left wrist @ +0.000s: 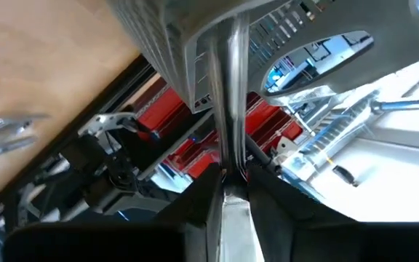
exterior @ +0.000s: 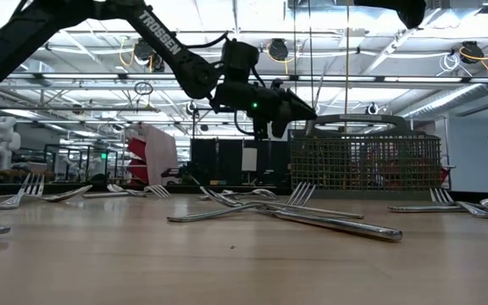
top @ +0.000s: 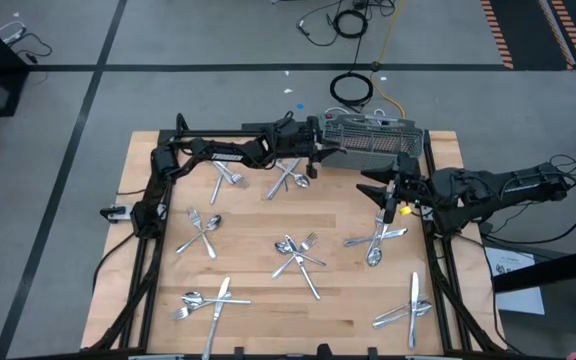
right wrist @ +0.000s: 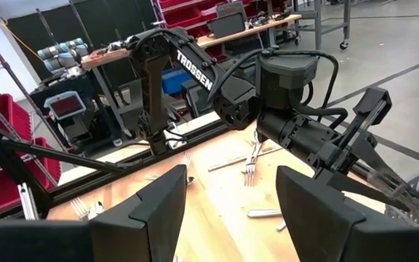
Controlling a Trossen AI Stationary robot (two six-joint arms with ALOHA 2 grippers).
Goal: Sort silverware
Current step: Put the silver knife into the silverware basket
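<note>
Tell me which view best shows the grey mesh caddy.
The low view: the caddy stands side-on, its whole mesh wall visible. The high view shows only its top, partly under the left end effector. The left wrist view catches its side and handle, the right wrist view just an edge.

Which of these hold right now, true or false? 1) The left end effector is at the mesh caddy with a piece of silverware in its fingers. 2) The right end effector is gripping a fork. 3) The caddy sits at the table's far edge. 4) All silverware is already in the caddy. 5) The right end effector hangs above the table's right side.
1) True: the left end effector holds a slim silver utensil pointing at the caddy.
2) False: the right end effector is open with nothing between its fingers.
3) True: it stands at the far edge of the table.
4) False: many pieces still lie on the wood, such as the crossed group at mid-table.
5) True.
</note>
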